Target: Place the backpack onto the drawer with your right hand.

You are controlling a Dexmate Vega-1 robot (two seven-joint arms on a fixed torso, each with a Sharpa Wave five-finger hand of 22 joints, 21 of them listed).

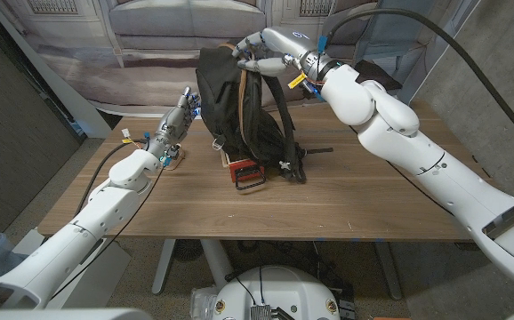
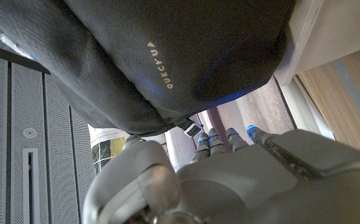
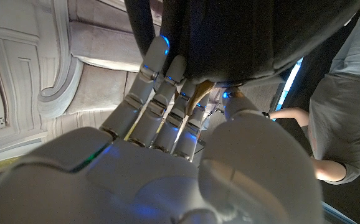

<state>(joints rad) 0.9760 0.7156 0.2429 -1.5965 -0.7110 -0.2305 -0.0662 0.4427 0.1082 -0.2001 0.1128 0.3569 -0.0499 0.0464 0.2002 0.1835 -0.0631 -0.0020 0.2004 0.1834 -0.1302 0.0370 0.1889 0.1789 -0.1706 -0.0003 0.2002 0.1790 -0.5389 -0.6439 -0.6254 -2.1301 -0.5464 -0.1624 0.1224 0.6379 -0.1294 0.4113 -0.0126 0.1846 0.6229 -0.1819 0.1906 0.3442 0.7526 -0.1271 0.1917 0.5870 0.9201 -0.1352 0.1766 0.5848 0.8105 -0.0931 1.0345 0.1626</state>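
A black backpack [image 1: 239,107] stands upright at the table's middle, held at its top by my right hand [image 1: 261,53]. In the right wrist view the fingers [image 3: 158,81] curl onto the black fabric [image 3: 248,37] beside a tan strap [image 3: 198,94]. At the backpack's foot sits a small red box with a black handle [image 1: 246,173], which may be the drawer; a whitish edge [image 1: 218,148] shows beside it. The backpack's straps [image 1: 297,164] trail on the table. My left hand [image 1: 175,120] is to the left of the backpack, empty, fingers pointing forward. In the left wrist view the backpack [image 2: 186,56] hangs just past those fingers [image 2: 230,138].
The wooden table [image 1: 373,204] has bare room to the right and at the front. A grey sofa [image 1: 186,40] stands behind it. A person in grey [image 3: 339,118] is in the right wrist view. Cables [image 1: 132,142] lie near my left wrist.
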